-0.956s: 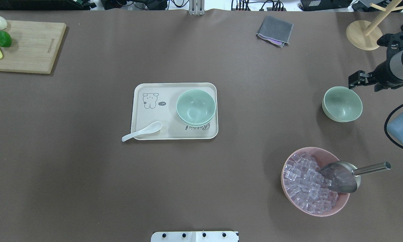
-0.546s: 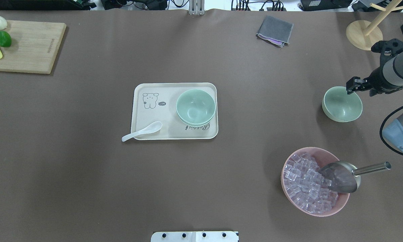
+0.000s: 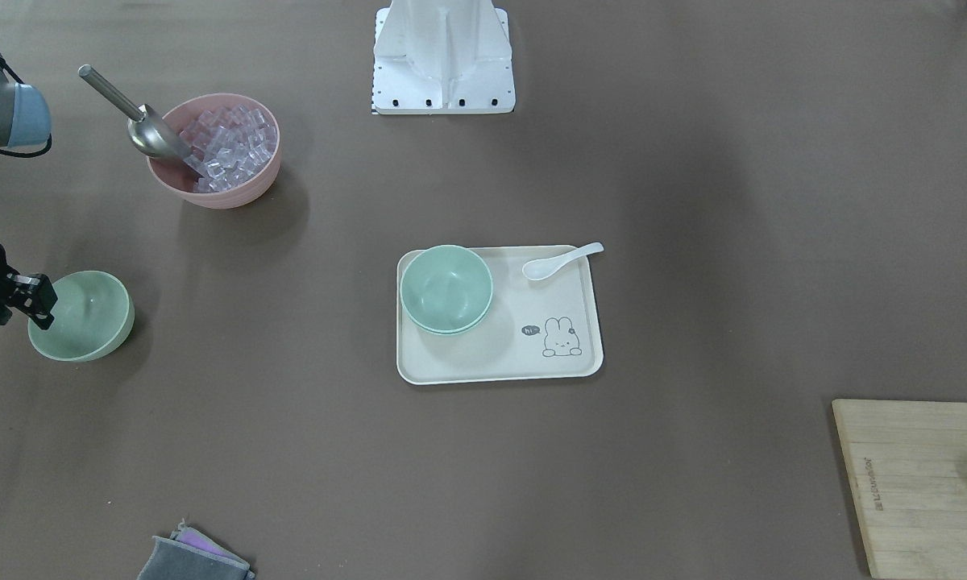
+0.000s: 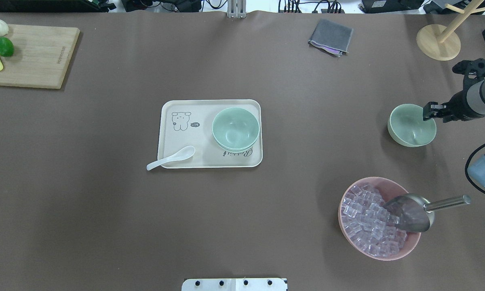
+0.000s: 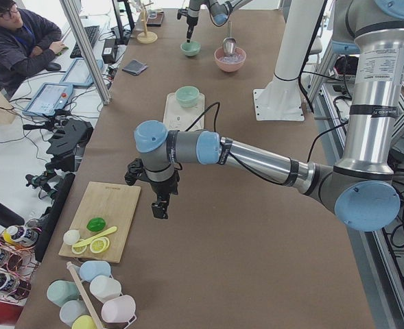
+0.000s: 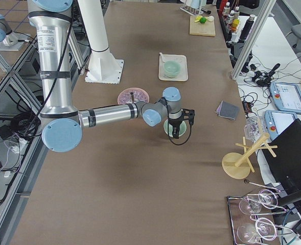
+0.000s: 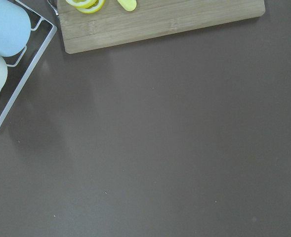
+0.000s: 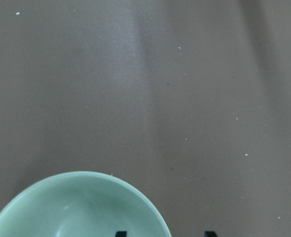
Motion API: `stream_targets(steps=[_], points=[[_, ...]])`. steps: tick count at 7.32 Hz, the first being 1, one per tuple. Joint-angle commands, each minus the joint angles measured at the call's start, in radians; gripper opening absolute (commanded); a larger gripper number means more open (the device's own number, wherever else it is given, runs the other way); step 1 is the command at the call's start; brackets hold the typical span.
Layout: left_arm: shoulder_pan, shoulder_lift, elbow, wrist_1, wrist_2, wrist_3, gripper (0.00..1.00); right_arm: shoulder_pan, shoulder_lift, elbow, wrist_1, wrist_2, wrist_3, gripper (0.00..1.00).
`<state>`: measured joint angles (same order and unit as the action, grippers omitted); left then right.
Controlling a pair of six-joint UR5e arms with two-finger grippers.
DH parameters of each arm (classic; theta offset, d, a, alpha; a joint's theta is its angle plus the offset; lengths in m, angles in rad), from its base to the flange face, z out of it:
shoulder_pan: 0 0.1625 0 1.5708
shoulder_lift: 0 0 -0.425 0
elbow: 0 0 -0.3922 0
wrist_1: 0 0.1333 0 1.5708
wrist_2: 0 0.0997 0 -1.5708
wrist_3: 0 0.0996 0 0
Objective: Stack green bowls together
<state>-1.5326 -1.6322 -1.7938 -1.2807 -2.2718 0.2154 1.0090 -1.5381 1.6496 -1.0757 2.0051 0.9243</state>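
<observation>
Two pale green bowls (image 4: pixel 235 129) sit nested on the right part of the cream tray (image 4: pixel 173 139); they also show in the front view (image 3: pixel 446 288). A third green bowl (image 4: pixel 411 124) stands alone on the table at the right, also seen in the front view (image 3: pixel 80 314). My right gripper (image 4: pixel 428 111) is open at this bowl's right rim. In the right wrist view the gripper (image 8: pixel 165 234) has one fingertip inside the bowl (image 8: pixel 81 207) and one outside. My left gripper (image 5: pixel 160 209) hangs over the table near the cutting board; I cannot tell if it is open or shut.
A pink bowl (image 4: pixel 380 218) of clear cubes with a metal scoop (image 4: pixel 412 210) stands in front of the lone bowl. A white spoon (image 4: pixel 171 158) lies on the tray's edge. A grey cloth (image 4: pixel 330 37), a wooden stand (image 4: pixel 438 42) and a cutting board (image 4: pixel 32 56) lie along the far side.
My right gripper has moved from behind and to the right of the lone bowl down to its right rim. The bowls have not moved.
</observation>
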Motion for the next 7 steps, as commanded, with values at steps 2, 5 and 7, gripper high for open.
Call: stream_targets(steps=[2, 5, 7], points=[[0.000, 0.000, 0.001, 0.000, 0.000, -0.001, 0.98, -0.029, -0.028, -0.002, 0.042, 0.000, 0.037, 0.48], [0.000, 0.000, 0.001, 0.000, 0.000, -0.001, 0.98, -0.036, -0.048, -0.004, 0.071, -0.002, 0.045, 0.41], [0.002, 0.000, -0.001, 0.000, 0.000, -0.001, 0.98, -0.036, -0.048, -0.005, 0.071, -0.002, 0.045, 0.30]])
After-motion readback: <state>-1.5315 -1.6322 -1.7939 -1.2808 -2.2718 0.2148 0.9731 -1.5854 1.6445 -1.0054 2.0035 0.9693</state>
